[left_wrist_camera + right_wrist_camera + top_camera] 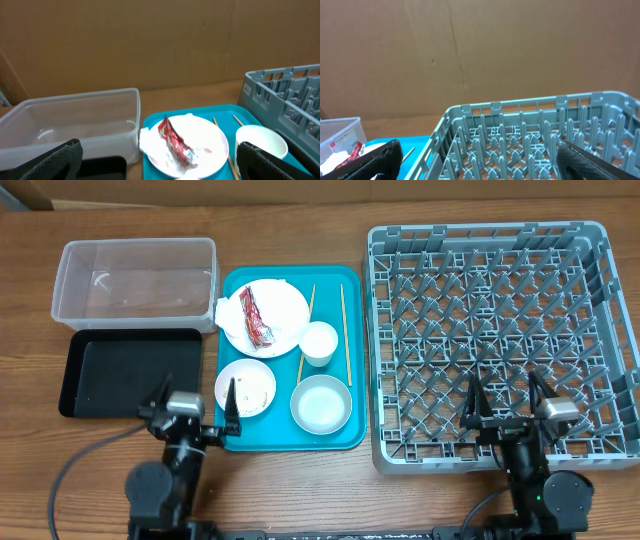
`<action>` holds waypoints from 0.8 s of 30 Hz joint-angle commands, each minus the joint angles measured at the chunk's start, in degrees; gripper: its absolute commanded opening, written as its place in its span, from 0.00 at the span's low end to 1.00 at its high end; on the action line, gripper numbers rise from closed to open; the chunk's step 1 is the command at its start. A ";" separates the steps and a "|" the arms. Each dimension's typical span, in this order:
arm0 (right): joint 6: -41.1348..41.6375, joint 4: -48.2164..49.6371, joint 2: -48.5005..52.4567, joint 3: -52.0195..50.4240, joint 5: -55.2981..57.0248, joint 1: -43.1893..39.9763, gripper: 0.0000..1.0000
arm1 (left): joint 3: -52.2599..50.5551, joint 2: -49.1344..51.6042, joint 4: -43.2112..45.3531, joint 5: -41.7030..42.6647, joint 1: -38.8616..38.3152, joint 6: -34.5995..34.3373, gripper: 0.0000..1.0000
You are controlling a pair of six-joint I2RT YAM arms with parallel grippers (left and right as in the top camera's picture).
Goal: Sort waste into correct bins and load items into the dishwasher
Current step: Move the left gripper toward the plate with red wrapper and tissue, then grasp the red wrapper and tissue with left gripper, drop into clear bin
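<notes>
A round white-pink plate (268,315) on the teal tray holds a red wrapper (254,318) and a crumpled white napkin (229,310); both show in the left wrist view, wrapper (175,141) and plate (205,145). A bowl with crumbs (246,387), a second bowl (321,403), a white cup (319,342) and two chopsticks (346,335) lie on the tray. The clear tub (137,280) and black tray (130,370) are left. The grey rack (495,330) is right. My left gripper (198,402) is open near the tray's front left. My right gripper (505,402) is open over the rack's front.
The teal serving tray (352,430) sits between the bins and the rack. A brown cardboard wall (150,45) stands behind the table. The wooden table edge runs along the front by both arm bases.
</notes>
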 commanded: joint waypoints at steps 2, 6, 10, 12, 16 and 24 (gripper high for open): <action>-3.34 -1.77 5.35 7.06 -1.01 -0.37 1.00 | 10.16 10.91 -1.60 1.75 0.42 1.44 1.00; -3.74 -5.14 13.86 14.43 -1.01 -0.39 1.00 | 22.73 23.52 -7.58 2.62 0.26 1.42 1.00; -3.74 -10.86 23.04 22.69 -1.03 -0.39 1.00 | 36.98 35.63 -15.28 2.69 -0.63 1.75 1.00; -3.72 -14.91 29.24 28.41 -1.03 -0.44 1.00 | 45.03 42.03 -19.67 4.17 -1.60 3.41 1.00; -3.69 -26.12 43.17 42.75 -1.07 -0.44 1.00 | 66.49 59.23 -32.39 4.11 -4.76 4.00 1.00; -3.48 -45.62 63.60 64.13 -6.62 -0.44 1.00 | 101.22 88.83 -62.51 3.43 -7.50 4.00 1.00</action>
